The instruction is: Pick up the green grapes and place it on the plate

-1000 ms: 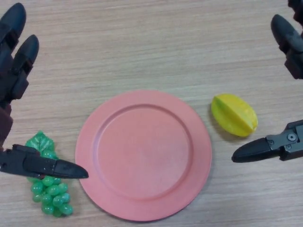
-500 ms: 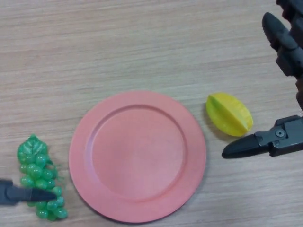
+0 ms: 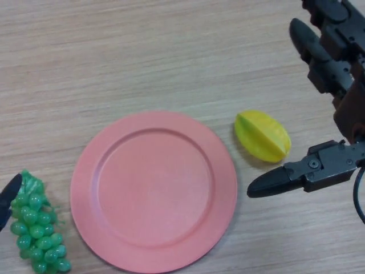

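Observation:
A bunch of green grapes (image 3: 36,231) lies on the wooden table at the bottom left, just left of the empty pink plate (image 3: 154,189). Only a black fingertip of my left hand (image 3: 8,194) shows at the left edge, right beside the top of the grapes. My right hand (image 3: 325,85) is at the right edge, open, with its fingers up top and its thumb pointing left below a yellow starfruit (image 3: 262,136).
The yellow starfruit lies right of the plate, between the thumb and fingers of my right hand without touching them. The wooden table (image 3: 142,51) stretches bare behind the plate.
The view has shifted so everything slid left. My left hand has come down beside the grapes at the left edge. My right hand shows further into view.

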You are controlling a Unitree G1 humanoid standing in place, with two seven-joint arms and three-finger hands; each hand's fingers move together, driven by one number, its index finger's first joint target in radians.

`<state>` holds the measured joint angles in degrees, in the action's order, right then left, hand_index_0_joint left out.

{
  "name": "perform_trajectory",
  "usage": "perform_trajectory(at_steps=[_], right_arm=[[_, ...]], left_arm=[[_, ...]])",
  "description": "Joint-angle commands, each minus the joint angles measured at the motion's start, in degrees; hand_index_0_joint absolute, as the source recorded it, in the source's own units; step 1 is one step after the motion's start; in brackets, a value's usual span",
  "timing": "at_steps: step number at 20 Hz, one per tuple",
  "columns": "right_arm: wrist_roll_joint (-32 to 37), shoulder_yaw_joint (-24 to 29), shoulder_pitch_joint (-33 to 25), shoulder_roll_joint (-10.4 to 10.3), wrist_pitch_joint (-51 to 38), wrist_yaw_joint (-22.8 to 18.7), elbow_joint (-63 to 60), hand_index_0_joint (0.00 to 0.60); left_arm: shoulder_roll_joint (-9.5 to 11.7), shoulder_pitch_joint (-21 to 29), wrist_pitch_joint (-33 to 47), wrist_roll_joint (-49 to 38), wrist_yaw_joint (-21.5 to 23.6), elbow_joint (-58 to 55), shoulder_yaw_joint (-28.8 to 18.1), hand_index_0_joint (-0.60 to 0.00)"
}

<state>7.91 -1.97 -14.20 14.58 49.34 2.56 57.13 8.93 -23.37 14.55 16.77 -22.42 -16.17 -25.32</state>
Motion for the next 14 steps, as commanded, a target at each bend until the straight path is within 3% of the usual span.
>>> perform_trajectory(at_steps=[1,7,12,14], right_arm=[[-1.75,1.69,-1.30,-0.21,-7.03,0.23,2.85,0.000],[1.81,3.49,0.41,1.28,-8.57,-1.39,2.87,0.000],[4.87,5.31,2.04,3.44,-9.71,-2.72,2.87,0.000],[5.49,5.93,2.03,3.65,-9.73,-2.78,2.87,0.000]], left_arm=[[1.96,1.14,5.57,0.00,5.40,-1.16,-3.07,0.000],[2.04,3.69,10.17,9.53,8.81,4.13,-3.76,0.000],[4.32,6.73,11.40,23.38,23.29,12.87,-2.52,0.000],[5.79,7.83,9.28,23.81,25.47,14.39,-0.66,0.000]])
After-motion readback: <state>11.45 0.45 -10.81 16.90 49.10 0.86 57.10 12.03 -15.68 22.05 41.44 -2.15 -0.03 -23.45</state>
